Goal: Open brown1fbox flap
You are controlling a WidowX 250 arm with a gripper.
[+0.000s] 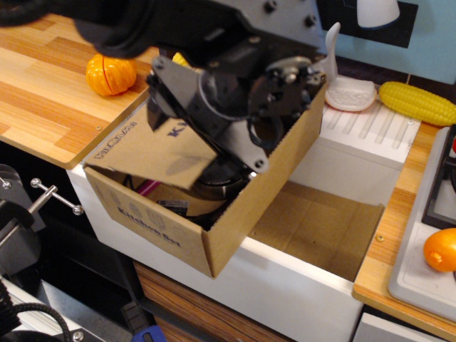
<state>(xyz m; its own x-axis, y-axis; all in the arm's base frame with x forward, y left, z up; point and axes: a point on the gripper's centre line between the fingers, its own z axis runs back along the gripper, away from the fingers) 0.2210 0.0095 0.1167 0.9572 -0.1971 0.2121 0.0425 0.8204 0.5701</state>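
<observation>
Black claw [187, 117] against raised flap [153, 153], opening unclear

The arm [214, 78] and raised flap [160, 153] cover most of the box [206, 228] mouth; open room lies right, over the flat cardboard [320, 224].

Wooden counter [50, 92] with orange pumpkin [110, 74]

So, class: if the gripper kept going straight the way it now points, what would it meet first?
Probably the flap: the gripper points down and left, against that panel at the box opening. Its fingertips are hidden, so depth is uncertain.
</observation>
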